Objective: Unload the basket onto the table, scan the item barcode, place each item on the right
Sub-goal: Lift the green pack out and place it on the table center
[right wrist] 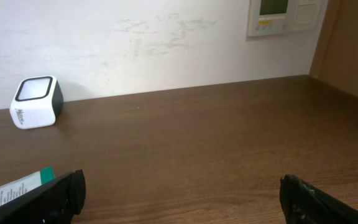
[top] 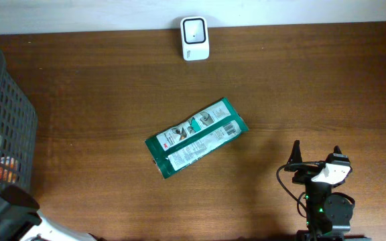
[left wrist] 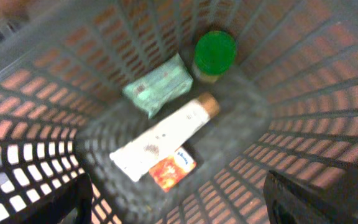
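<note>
Right gripper (right wrist: 182, 202) open and empty, low over the counter (top: 79, 87). Left gripper (left wrist: 179, 205) spread wide above the grey basket (top: 9, 114), holding nothing. Green packet (top: 196, 137) lies flat mid-counter, askew, white label and barcode (top: 230, 129) facing up. White scanner (top: 195, 38) at far edge, well apart. Dark wood surface; scuffed white wall (right wrist: 166, 50) behind.

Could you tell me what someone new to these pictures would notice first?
The green packet lies askew on the table, barcode up, with the white scanner at the far edge. At left, a grey basket holds a green-lidded jar, a tube, a teal box and an orange box.
</note>
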### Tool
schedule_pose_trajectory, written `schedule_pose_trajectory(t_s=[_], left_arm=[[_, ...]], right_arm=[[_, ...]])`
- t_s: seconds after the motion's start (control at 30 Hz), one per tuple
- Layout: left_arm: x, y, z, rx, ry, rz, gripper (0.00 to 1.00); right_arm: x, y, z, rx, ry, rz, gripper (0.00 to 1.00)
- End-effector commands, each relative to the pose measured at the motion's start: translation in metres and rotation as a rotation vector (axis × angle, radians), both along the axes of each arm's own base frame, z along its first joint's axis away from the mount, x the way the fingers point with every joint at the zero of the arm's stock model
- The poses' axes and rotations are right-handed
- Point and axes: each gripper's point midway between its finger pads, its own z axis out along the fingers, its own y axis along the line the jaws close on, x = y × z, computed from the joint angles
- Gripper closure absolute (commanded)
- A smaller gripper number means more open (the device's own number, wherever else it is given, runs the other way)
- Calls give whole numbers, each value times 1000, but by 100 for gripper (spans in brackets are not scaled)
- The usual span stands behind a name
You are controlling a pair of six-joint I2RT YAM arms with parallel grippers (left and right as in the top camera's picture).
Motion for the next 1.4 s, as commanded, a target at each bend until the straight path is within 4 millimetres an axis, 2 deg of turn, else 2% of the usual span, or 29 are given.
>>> schedule_pose_trajectory(t_s=[0.0,0.1,0.27,0.33,0.5,0.7,0.9,1.17,1.27,1.37], left_arm=[[-6,6,-51,-79,103,-9,16],[-3,10,-89,-109,161,-58,16],[4,8,-147,-125,253,-275,16],[4,8,-169,-122,278,-325,22],[6,10,-208,-93,313,-418,22],[3,25,-234,-27,333,-449,20],[-8,37,-255,-3,333,-442,20],[-13,29,-284,-30,358,-481,29],[-13,27,-296,-59,363,-488,41],[-9,22,-304,-87,338,-506,48]], right_arm=[[-1,-4,-2,3,3,-23,2],[-1,-4,-2,3,4,-23,2],[-1,-4,-2,3,4,-23,2],[-1,-4,-2,3,4,-23,2],[-1,-4,-2,2,3,-23,2],[-1,-4,-2,3,4,-23,2],[-1,-4,-2,3,4,-23,2],[-1,-4,-2,3,4,-23,2],[-1,-4,-2,3,4,-23,2],[-1,-4,-2,3,4,-23,2]])
